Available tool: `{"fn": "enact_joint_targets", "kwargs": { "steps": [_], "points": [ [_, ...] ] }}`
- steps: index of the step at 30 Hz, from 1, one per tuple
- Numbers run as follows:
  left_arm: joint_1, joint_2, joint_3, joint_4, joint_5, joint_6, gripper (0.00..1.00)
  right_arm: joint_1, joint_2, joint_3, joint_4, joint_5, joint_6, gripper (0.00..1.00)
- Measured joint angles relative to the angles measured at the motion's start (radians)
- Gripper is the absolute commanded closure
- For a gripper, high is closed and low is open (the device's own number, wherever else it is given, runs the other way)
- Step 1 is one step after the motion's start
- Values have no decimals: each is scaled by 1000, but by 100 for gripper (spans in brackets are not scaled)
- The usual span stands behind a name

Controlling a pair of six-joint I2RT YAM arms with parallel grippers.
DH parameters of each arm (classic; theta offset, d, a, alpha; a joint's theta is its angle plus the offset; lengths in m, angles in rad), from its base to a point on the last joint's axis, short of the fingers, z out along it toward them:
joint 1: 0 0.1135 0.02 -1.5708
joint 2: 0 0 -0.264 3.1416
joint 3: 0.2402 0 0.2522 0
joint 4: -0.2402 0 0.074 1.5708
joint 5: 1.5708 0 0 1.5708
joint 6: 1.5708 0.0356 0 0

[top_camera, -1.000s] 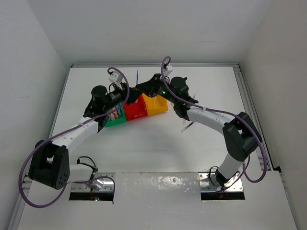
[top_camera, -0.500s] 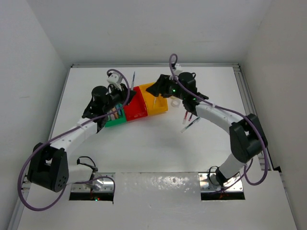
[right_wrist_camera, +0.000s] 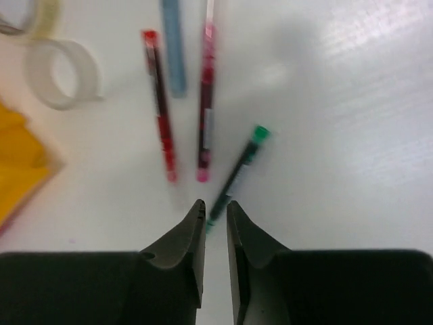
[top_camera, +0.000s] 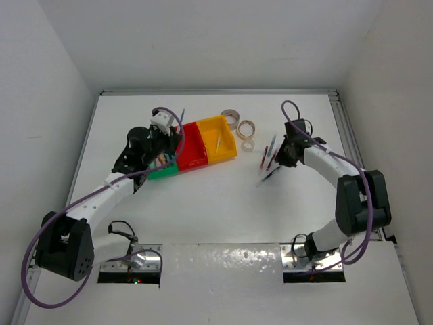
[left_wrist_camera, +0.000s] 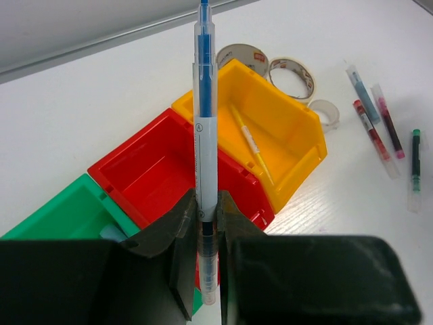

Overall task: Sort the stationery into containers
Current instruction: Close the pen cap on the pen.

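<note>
My left gripper [left_wrist_camera: 207, 271] is clamped on a thin clear pen with a blue core [left_wrist_camera: 204, 135], upright just over the red plastic bin [left_wrist_camera: 166, 172] with the yellow plastic bin [left_wrist_camera: 270, 128] to its right. My right gripper [right_wrist_camera: 215, 233] hangs empty, fingers nearly together, above a green-capped pen [right_wrist_camera: 237, 169] on the white table [right_wrist_camera: 352, 135], with two red-accented pens [right_wrist_camera: 183, 101] and pale tape rings [right_wrist_camera: 64, 74] farther off

A white table [top_camera: 203, 203] carries the scene, enclosed by plain white walls [top_camera: 54, 68] on three sides, with a metal rail [top_camera: 348, 156] along its right edge
</note>
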Motion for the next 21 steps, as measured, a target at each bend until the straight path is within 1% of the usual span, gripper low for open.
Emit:
{"fn": "enact_joint_targets", "kwargs": {
  "steps": [1,3,6,12,13,14,21],
  "points": [
    [0,-1,0,0,-2,5,100,0,14,-13,-18,11,5,86],
    [0,-2,0,0,-6,11,100,-4,36,-22,-37,27,15,88],
    [0,-3,-2,0,-12,21,100,-7,60,-22,-34,43,17,86],
    [3,-5,-4,0,-19,23,100,-19,134,-18,-32,53,17,85],
    [4,-5,-4,0,-21,23,100,-22,143,-18,-33,56,17,82],
    [6,-5,-4,0,-23,24,100,-25,151,-16,-33,58,18,81],
    [13,-5,-7,1,-35,25,100,-33,181,3,-29,77,10,83]
  ]
}}
